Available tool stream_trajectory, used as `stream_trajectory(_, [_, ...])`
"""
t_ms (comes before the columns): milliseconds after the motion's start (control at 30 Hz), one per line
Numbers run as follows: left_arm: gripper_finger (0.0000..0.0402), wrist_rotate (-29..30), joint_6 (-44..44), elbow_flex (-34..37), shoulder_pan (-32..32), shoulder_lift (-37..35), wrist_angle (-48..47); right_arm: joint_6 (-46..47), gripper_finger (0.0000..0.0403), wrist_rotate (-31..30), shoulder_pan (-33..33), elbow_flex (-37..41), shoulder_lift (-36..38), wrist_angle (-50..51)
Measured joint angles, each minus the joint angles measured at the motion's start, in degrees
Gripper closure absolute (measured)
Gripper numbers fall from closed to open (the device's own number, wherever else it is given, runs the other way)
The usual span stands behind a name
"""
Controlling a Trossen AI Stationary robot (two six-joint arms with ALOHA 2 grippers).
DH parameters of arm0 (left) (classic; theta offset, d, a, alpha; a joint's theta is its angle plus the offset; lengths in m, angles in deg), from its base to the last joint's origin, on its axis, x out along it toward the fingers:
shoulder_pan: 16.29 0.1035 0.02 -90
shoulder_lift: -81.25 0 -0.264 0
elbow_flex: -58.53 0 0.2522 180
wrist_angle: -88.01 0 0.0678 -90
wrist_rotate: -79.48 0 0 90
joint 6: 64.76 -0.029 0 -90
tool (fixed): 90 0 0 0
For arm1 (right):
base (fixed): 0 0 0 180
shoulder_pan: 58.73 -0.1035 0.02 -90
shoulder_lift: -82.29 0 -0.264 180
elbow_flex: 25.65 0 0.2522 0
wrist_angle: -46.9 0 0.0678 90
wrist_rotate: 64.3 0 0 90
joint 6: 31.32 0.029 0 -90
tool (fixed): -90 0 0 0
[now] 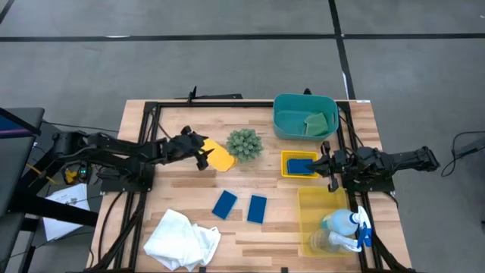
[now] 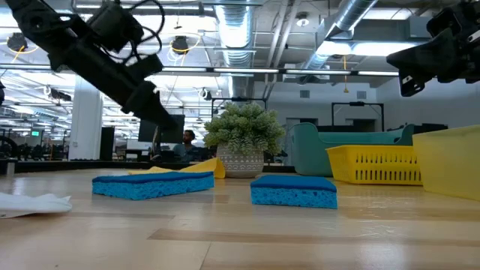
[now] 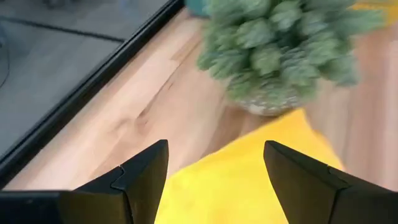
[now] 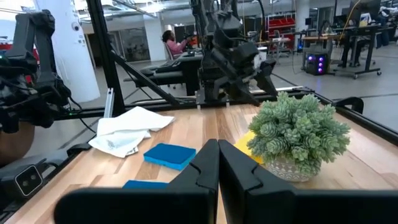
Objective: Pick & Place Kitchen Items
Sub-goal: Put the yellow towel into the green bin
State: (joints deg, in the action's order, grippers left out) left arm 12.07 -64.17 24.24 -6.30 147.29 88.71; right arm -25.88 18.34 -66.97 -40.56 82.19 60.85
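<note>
We list a yellow cloth [image 1: 220, 158], flat on the table just beside the plant. Two blue sponges [image 1: 224, 205] [image 1: 258, 208] lie side by side near the table's middle. A third blue sponge [image 1: 301, 166] sits in the small yellow tray. A green cloth lies inside the teal bin. A white cloth [image 1: 182, 240] lies crumpled at the near-left corner. Two spray bottles [image 1: 347, 222], one of them clear, lie in the yellow bin.
</note>
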Motion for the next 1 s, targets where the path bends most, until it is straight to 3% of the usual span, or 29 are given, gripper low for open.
stream_trajectory(233, [0.0142, -1.96, 2.69, -0.79, 1.9, 9.5, 0.4, 0.61, 0.0403, 0.62, -0.03, -0.04, 0.0, 0.23])
stream_trajectory(600, [0.0142, -7.46, 3.1, -8.22, 2.21, 26.78, 0.53, 1.53, 0.0403, 2.71, -0.06, -0.13, 0.0, 0.76])
stream_trajectory(1000, [0.0162, -12.74, 3.55, -8.33, 2.19, 25.32, -8.31, 2.19, 0.0403, 3.02, -0.06, -0.13, 0.0, 0.79])
